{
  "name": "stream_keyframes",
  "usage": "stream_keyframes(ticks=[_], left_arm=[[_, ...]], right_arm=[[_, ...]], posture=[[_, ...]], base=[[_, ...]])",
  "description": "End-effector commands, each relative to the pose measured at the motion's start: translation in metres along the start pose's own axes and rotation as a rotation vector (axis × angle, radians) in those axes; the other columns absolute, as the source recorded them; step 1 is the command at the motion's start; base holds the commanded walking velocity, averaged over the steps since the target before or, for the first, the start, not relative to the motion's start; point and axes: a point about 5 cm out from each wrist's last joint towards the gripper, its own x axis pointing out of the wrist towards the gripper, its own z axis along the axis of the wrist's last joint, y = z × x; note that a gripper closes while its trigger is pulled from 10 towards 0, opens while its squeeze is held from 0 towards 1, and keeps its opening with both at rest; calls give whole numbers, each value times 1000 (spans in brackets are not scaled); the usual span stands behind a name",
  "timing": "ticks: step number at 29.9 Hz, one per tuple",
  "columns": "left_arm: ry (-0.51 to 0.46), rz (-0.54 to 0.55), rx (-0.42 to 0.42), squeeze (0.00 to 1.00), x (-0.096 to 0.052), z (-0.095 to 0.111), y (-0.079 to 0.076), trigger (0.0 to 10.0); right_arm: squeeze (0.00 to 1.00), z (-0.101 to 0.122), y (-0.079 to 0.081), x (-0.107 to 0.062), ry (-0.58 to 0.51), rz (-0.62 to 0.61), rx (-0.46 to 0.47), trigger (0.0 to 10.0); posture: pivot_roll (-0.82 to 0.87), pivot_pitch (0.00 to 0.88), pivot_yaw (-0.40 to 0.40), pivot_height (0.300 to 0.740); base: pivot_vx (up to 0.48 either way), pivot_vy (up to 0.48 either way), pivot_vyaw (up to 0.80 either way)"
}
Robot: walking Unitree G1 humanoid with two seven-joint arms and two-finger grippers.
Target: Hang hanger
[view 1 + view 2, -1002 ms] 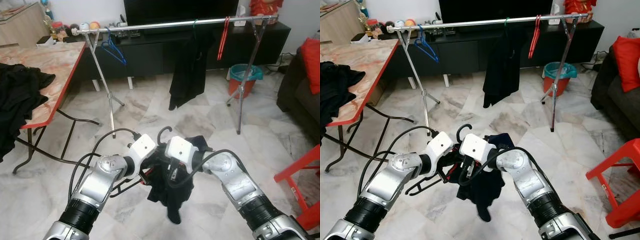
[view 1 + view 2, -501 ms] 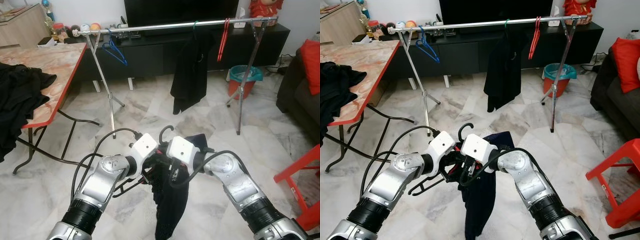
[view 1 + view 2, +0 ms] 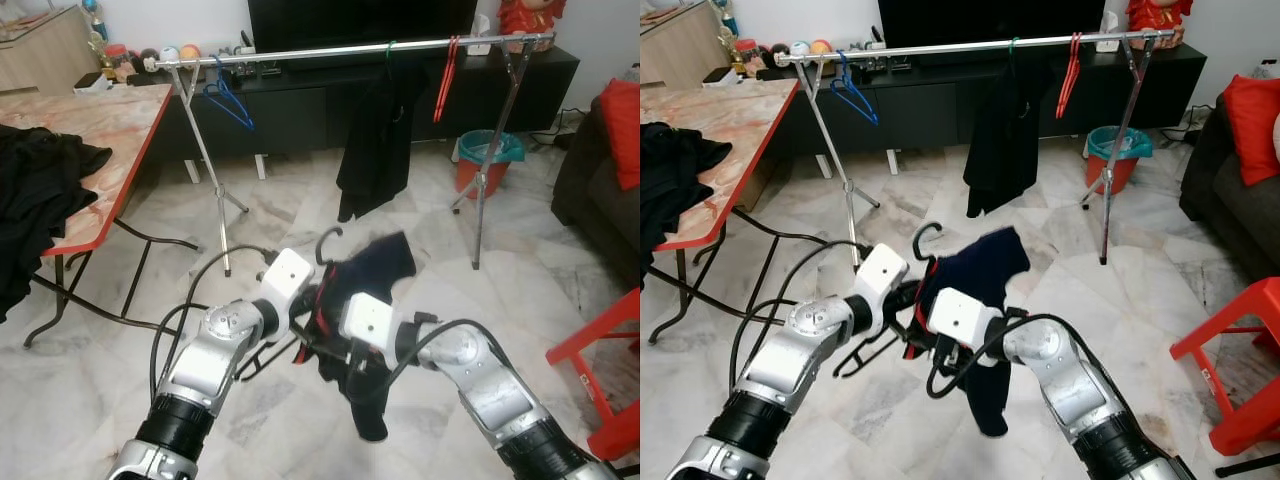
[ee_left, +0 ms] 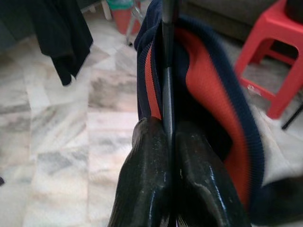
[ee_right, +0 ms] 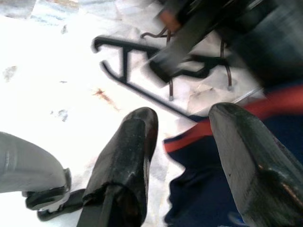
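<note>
A pale marble-tiled floor runs from the lower frame up to a long black TV cabinet across the top. A steel clothes rail spans the upper frame on splayed legs; on it hang a blue hanger at upper left, a black garment at upper centre and a red hanger to its right. A teal and red bin sits behind the rail's right leg. At far left a red-edged marble-top bench carries a heap of black clothes; a red stool stands at lower right and a dark sofa with a red cushion at the right edge.

In the centre of the head views, the black hanger carries a navy garment with orange-red trim, its hook pointing up, held low, well short of the rail.

The left wrist view shows the left tool closed on the hanger's thin stem, the garment's striped collar just behind. The right wrist view shows the right tool open, its fingers straddling the garment's orange-trimmed edge without pinching it, the hanger's black bar blurred over the floor.
</note>
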Motion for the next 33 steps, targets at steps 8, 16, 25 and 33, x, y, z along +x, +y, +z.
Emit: stream_keyframes(ticks=[8,16,25,33], left_arm=[[-98,30,-6,0,0,16,5,10000],[-92,7,-1,0,-1,14,4,10000],[-52,-84,26,0,-6,6,-3,10000],[19,-241,56,0,-16,-6,-13,10000]], right_arm=[[1000,2,12,-6,46,63,-33,10000],[1000,-6,22,-27,99,107,-45,10000],[0,1,-15,-86,150,-18,-96,10000],[0,18,-42,-124,26,-81,-80,10000]], posture=[[42,0,61,740],[34,0,61,740],[25,0,63,740],[23,0,69,740]], base=[[0,0,0],[0,0,0],[0,0,0],[0,0,0]])
